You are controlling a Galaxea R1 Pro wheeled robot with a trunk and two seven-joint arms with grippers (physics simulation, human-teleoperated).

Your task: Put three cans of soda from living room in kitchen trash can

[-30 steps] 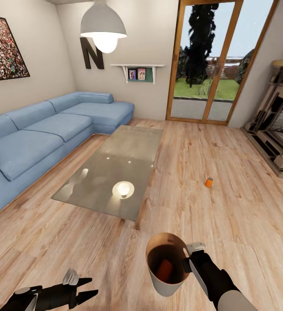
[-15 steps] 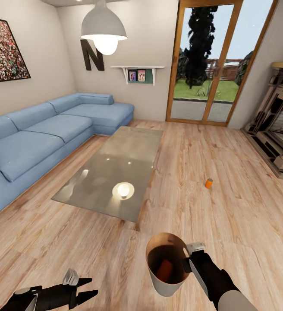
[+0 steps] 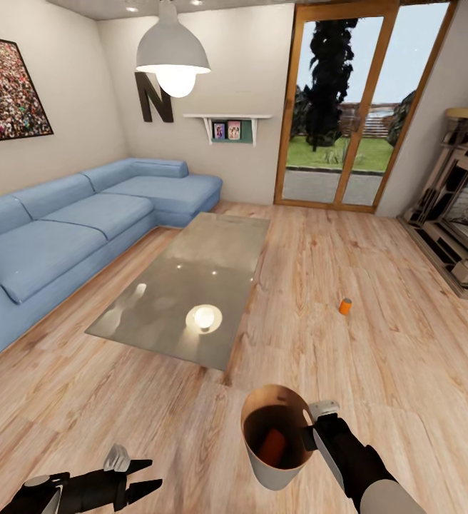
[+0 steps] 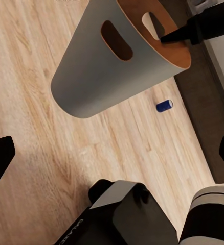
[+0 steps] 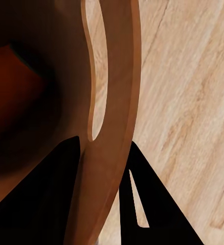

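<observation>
The whole room sits a little lower in the head view than a moment ago, with more ceiling showing above the lamp [image 3: 172, 53], so the camera has tilted up slightly; the arms, the bin and the cans keep their places relative to one another.

The right gripper [image 3: 309, 427] holds the bin [image 3: 280, 467] off the floor by its rim, one finger inside and one outside the wall just below a handle slot, jaws clamped on it. The bin tilts slightly toward the camera, pale grey outside, brown inside. One orange can [image 3: 271, 444] lies inside it, leaning against the wall.

A second orange can [image 3: 345, 306] stands upright on the wood floor [image 3: 377, 371], well apart from the bin, between the glass table [image 3: 191, 285] and the fireplace [image 3: 462, 221]. The left wrist view shows a dark blue can [image 4: 164, 105] standing on the floor beyond the bin.

The left gripper [image 3: 140, 477] hangs low at the robot's left, jaws spread apart and holding nothing. A blue sofa [image 3: 70, 235] lines the left wall.
</observation>
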